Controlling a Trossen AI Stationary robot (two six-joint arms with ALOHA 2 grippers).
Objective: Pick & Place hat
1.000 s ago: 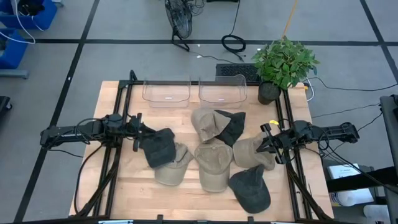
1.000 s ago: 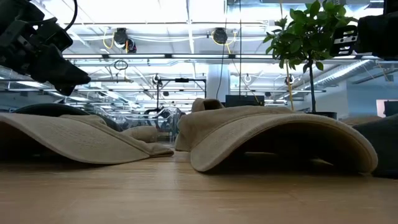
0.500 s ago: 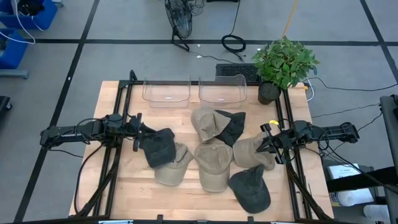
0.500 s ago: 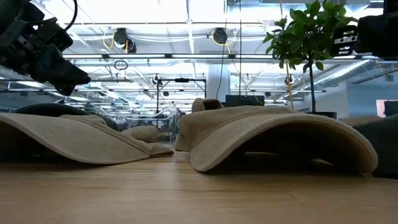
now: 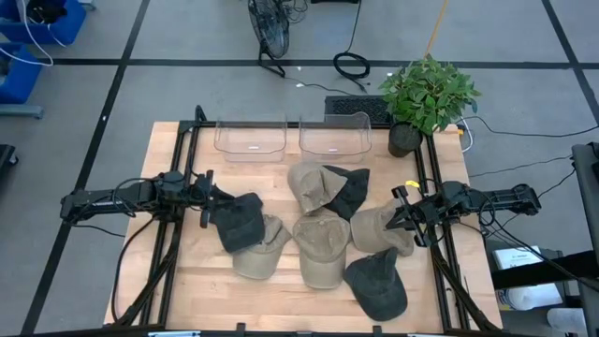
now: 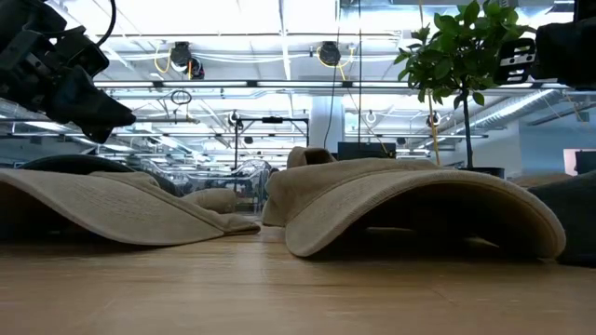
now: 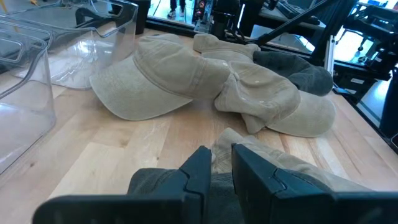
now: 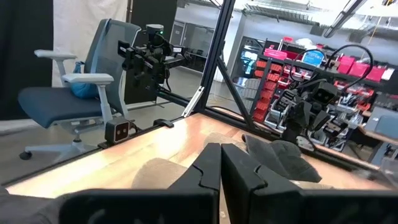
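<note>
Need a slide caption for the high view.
Seven hats on the table, two clear bins behind; both arms at the sides.

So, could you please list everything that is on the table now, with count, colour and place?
Tan fabric caps: four, tan, middle of the table, some overlapping.
Dark grey fabric caps: three, dark grey; one at the left side, one among the tan caps near the bins, one farthest from the bins.
Clear plastic bins: two, transparent, side by side at the back edge.
Potted plant: one, green leaves in a dark pot, back right corner.
Wooden table: one, light wood, under everything.
Left gripper: one, dark, at the edge of the left dark cap.
Right gripper: one, dark, shut, by the rightmost tan cap.
</note>
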